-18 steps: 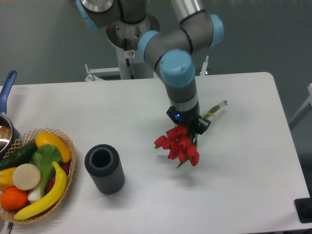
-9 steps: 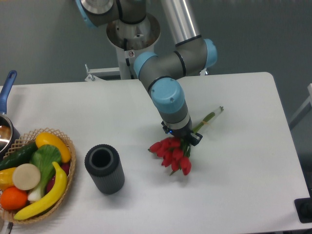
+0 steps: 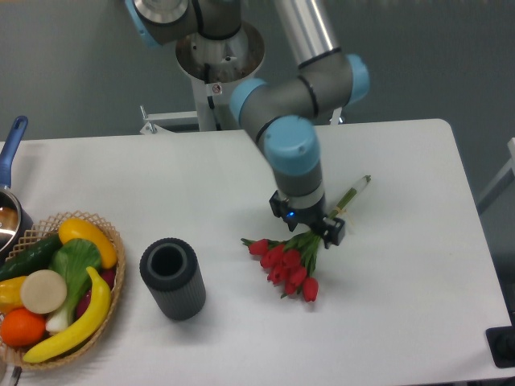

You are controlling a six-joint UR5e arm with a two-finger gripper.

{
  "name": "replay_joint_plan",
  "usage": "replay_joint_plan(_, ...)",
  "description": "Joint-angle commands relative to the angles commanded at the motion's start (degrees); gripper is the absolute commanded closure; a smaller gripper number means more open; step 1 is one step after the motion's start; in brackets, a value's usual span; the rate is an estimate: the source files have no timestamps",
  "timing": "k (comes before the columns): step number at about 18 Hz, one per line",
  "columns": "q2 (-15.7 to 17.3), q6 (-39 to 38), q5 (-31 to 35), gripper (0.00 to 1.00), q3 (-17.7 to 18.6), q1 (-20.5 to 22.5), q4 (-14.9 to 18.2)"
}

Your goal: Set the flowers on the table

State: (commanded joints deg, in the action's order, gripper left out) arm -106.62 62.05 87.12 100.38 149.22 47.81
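The flowers (image 3: pixel 286 264), red tulips with green stems, lie flat on the white table (image 3: pixel 402 305) right of centre. Their heads point toward the front left, and the stem ends (image 3: pixel 358 189) reach toward the back right. My gripper (image 3: pixel 310 227) hangs low over the stems just behind the red heads. Its jaws straddle the stems and stand apart, one on each side. The wrist hides the stretch of stems under it.
A dark ribbed vase (image 3: pixel 171 277) stands upright to the left of the flowers. At the front left corner is a wicker basket (image 3: pixel 113 301) of fruit and vegetables. A pot with a blue handle (image 3: pixel 12 145) sits at the left edge.
The flowers have come down from above the table and now lie flat with their heads spread. The gripper dropped with them, and its jaws look wider than half a second ago.
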Motion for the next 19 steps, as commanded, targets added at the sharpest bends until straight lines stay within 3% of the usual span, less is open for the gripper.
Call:
replay_joint_plan(5, 3.95, 0.7, -11.51, 0.0, -1.33, 8.18, 0.7)
replay_joint_plan(7, 5.01, 5.33, -13.99, 0.0, -1.33, 10.11, 0.7)
replay_joint_plan(10, 5.98, 16.66, -13.56, 0.0, -1.15, 11.7, 1.49)
replay_joint_plan(15, 7.73, 35.48, -10.05, 0.0, -0.71, 17.67, 6.76)
replay_joint_plan(19, 8.79, 39.29, -9.87, 0.0, -0.71, 19.18, 9.58)
